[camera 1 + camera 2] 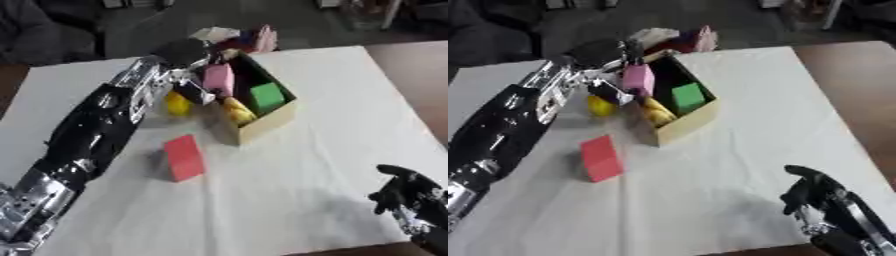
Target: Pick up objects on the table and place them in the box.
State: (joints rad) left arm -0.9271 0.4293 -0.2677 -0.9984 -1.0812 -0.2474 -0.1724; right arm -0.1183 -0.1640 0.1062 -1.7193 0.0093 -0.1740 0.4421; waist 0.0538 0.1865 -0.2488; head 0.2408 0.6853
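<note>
Fingers [203, 75] of the left hand [185, 54] are beside a pink block [218, 78], which sits in the box at its far-left rim; this shows in the left eye view, where the black and silver left arm [96, 125] reaches in from the lower left across the white bench [289, 190]. Inside the box also lie 1 green block [267, 96] and 1 yellow thing [237, 111], the yellow one against the near wall. Just outside the box, on its left, a second yellow thing [178, 104] sits on the bench, partly hidden by the arm. Nearer the camera a red block [184, 157] stands on the bench, well apart from the box. Beyond the far end of the box sits a small heap of pinkish and pale things [241, 37], too blurred to make out. At the lower right corner the right hand [404, 192] rests idle, touching none of the objects, and whether its fingers are open I cannot tell. The right eye view shows the same layout shifted leftward: the pink block is upright beside the left hand at the box's rim, and the right hand appears larger at the lower right, its dark fingers [802, 175] bent over but not clearly open or closed.
</note>
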